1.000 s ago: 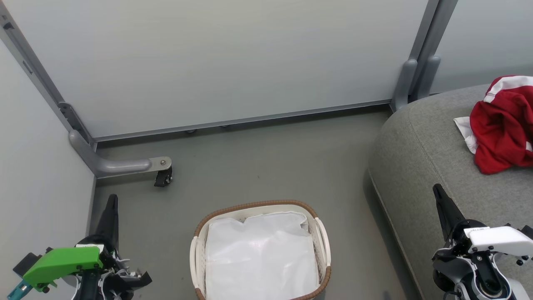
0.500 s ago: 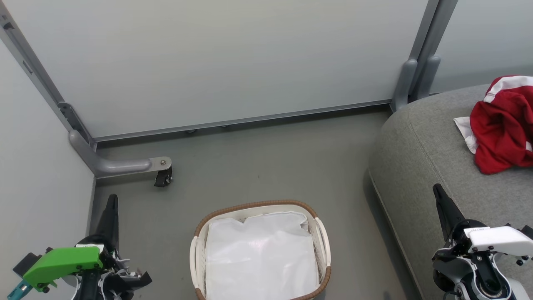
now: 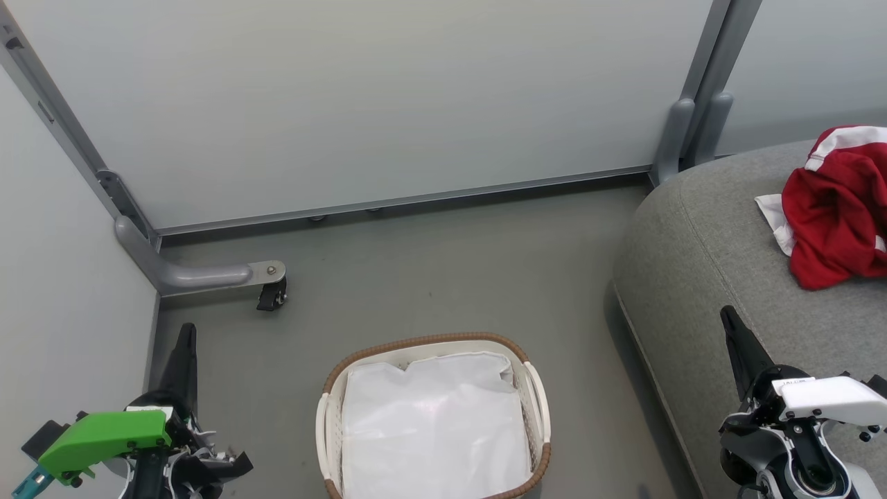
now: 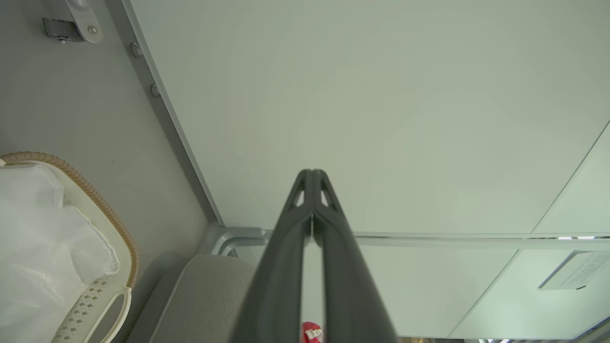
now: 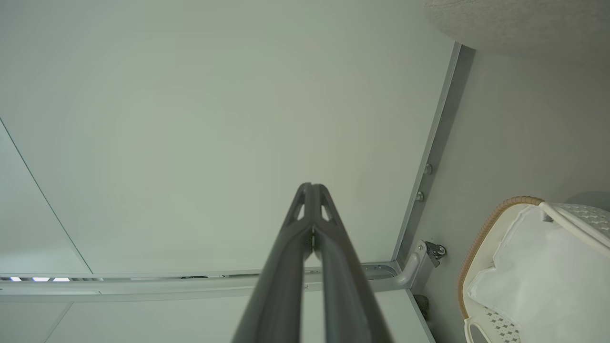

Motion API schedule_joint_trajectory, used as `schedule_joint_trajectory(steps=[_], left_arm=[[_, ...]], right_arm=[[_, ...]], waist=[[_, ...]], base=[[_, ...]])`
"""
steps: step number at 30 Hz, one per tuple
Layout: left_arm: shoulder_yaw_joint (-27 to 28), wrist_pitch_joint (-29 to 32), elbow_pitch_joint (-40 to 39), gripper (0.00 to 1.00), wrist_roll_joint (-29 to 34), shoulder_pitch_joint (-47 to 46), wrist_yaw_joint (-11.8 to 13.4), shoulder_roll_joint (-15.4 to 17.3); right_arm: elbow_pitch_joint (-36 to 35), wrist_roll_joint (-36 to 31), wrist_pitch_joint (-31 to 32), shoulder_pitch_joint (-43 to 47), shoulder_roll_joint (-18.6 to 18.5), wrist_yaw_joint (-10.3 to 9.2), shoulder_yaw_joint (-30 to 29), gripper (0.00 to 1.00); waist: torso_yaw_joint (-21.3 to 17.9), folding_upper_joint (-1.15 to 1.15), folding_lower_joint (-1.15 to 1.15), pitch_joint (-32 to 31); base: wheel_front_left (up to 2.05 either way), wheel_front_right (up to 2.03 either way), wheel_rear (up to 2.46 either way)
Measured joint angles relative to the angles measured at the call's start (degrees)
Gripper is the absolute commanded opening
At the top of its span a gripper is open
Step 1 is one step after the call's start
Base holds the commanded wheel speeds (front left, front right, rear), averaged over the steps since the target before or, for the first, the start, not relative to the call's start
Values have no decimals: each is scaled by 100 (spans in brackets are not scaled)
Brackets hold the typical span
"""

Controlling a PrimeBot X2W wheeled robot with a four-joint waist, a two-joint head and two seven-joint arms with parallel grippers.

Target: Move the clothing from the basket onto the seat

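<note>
As you check against a second back, nothing has shifted. Red clothing (image 3: 835,215) lies on the seat (image 3: 700,235), upper right, well above your right gripper (image 3: 726,315); basket (image 3: 429,339) bottom centre, between it and left gripper (image 3: 187,331). Both pinched closed, empty.

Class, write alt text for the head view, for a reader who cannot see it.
Red clothing lies crumpled on a grey seat at the right, while the basket on the floor holds a white lining. The left gripper and right gripper sit shut at the lower corners, holding nothing.
</note>
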Motion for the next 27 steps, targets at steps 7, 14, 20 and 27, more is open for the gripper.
schedule_joint_trajectory(steps=[7,14,20,27], left_arm=[[0,0,0,0,0,0,0,0],[0,0,0,0,0,0,0,0],[0,-1,0,0,0,0,0,0],[0,0,0,0,0,0,0,0]], right_arm=[[-1,0,0,0,0,0,0,0],[-1,0,0,0,0,0,0,0],[-1,0,0,0,0,0,0,0],[-1,0,0,0,0,0,0,0]], waist=[[0,0,0,0],[0,0,0,0],[0,0,0,0],[0,0,0,0]], base=[[0,0,0],[0,0,0],[0,0,0],[0,0,0]])
